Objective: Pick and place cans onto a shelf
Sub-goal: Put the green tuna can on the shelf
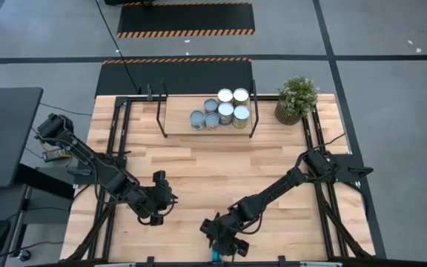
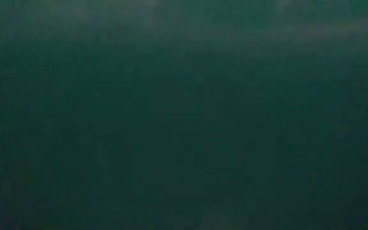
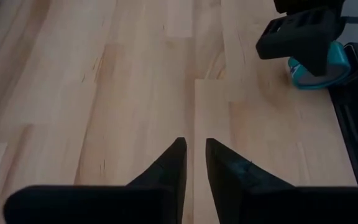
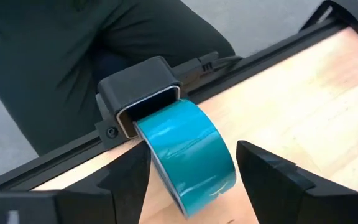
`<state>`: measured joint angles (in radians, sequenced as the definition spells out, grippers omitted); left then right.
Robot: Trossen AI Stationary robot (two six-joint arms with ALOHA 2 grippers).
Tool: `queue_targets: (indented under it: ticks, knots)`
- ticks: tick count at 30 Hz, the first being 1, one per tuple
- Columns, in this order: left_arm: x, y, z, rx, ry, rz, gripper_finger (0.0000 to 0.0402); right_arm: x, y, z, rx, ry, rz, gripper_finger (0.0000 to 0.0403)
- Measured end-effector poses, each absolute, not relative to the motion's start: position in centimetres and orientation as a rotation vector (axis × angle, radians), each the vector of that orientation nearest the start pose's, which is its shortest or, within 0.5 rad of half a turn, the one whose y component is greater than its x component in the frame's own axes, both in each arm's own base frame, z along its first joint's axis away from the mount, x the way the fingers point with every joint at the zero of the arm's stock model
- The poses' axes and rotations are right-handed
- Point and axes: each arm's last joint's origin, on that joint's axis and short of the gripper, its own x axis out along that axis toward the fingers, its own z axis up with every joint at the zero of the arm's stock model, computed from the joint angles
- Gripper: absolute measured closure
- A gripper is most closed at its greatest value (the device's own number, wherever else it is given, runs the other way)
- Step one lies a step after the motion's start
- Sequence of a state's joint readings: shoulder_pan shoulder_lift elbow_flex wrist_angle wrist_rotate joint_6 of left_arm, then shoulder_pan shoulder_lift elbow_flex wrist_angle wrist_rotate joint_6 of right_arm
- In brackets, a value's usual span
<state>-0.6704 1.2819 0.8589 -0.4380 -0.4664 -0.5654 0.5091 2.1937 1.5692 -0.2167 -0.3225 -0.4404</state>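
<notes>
A teal can point(image 4: 185, 155) lies on its side at the table's near edge, its curved side against a black camera housing point(image 4: 138, 87). My right gripper point(image 4: 191, 180) is open around it, one finger close to each flat end. From above, this gripper point(image 1: 217, 251) covers most of the can point(image 1: 215, 256). The left wrist view shows the can point(image 3: 316, 71) farther off. Several silver cans point(image 1: 222, 110) stand on the shelf point(image 1: 176, 119) at the far edge. My left gripper point(image 3: 196, 149) hangs shut over bare wood at the near left point(image 1: 156, 215). The low view is only dark teal. My right gripper comes slanting down from the far side with a finger point(image 4: 260, 177) beside each flat end of the lying can point(image 4: 225, 168). Whether either finger touches the can, I cannot tell. The can rests on the table.
A potted plant point(image 1: 296, 100) stands at the far right beside the shelf. Black frame rails point(image 1: 117, 141) run along the table's sides and near edge. A person in dark clothing point(image 4: 61, 56) is just beyond the near edge. Bare wood point(image 1: 221, 170) lies between the arms and the shelf.
</notes>
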Motion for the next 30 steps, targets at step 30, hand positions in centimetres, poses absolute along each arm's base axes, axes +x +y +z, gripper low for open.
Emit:
queue_targets:
  ticks: [30]
  knots:
    - [22.1,-15.5,21.7,-0.026,0.773,0.08,0.0334,41.8,19.8,15.5,-0.318,0.876,0.662,0.0271]
